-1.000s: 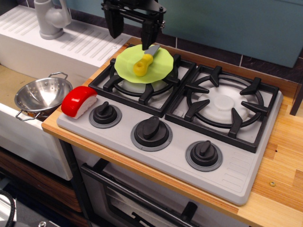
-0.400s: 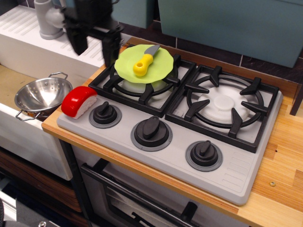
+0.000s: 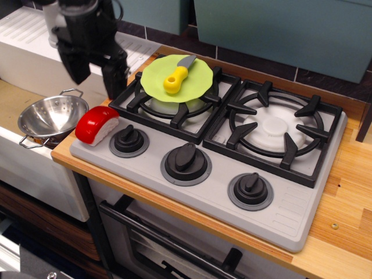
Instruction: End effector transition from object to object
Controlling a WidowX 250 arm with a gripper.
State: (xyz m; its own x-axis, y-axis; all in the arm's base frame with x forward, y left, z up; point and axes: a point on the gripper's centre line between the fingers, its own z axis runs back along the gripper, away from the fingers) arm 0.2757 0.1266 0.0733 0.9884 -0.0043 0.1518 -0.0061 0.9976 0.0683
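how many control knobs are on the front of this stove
3, in a row along the grey front panel: the left knob beside the red and white toy, the middle knob, and the right knob. None appear hidden.

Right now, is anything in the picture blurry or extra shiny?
In the observation.image view, the gripper looks a bit smeared; its fingers are soft-edged, while the stove and knobs stay sharp. The metal bowl shines with bright glints, and the red thing has a small highlight on top.
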